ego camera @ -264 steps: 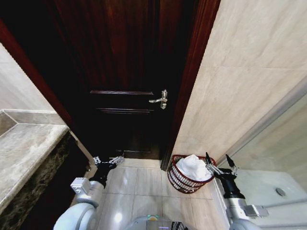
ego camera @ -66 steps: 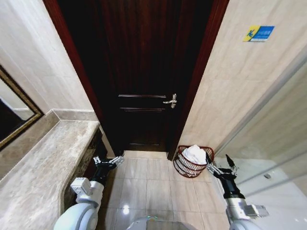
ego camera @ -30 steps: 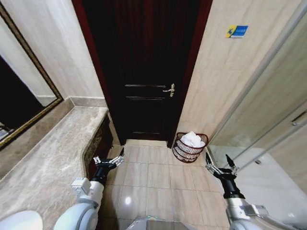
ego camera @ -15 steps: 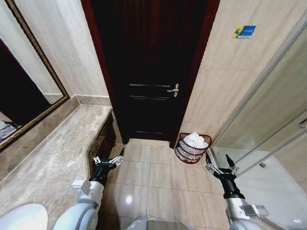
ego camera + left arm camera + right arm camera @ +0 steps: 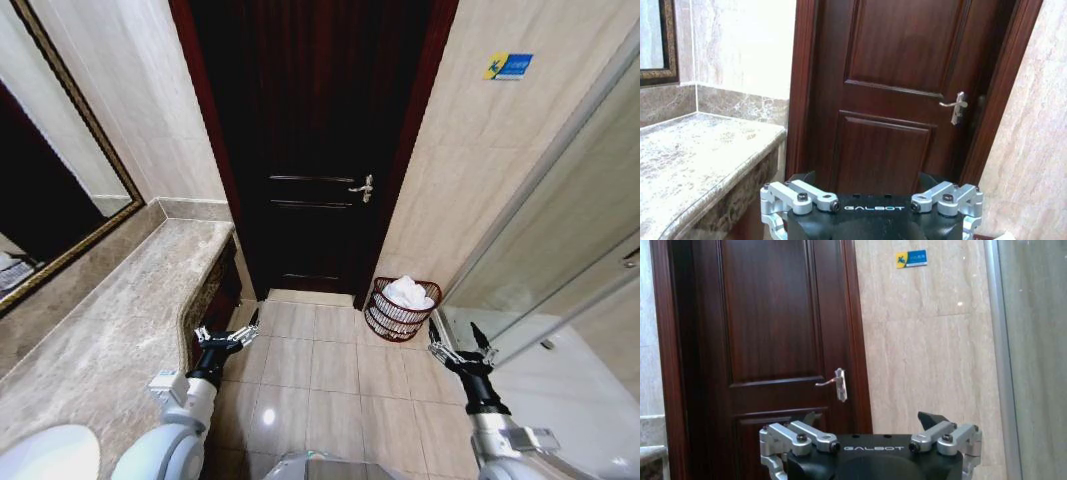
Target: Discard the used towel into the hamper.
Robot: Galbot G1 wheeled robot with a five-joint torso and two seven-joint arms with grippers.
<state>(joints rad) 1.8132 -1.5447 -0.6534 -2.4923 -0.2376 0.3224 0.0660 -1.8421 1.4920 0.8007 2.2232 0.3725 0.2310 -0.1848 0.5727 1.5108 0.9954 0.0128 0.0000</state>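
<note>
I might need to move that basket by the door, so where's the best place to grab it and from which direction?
Grip the hamper by its open top rim, coming down from above on a side where the white towel heaped inside leaves the rim bare. Its thin woven walls taper downward, so a side pinch would probably slip.

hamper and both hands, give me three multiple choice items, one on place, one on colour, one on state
1. Where does the hamper stand?
A. on the marble counter
B. on the floor at the foot of the wall, just right of the door
C. inside the shower

2. What colour is the towel in it?
A. white
B. blue
C. black

3. How are the left hand and right hand?
A. both shut on the towel
B. left one gripping the door handle
C. both open and holding nothing

Answers: 1 B, the head view shows it on the tiles beside the door frame. 2 A, the cloth heaped in it is white. 3 C, the fingers are spread with nothing between them.
</note>
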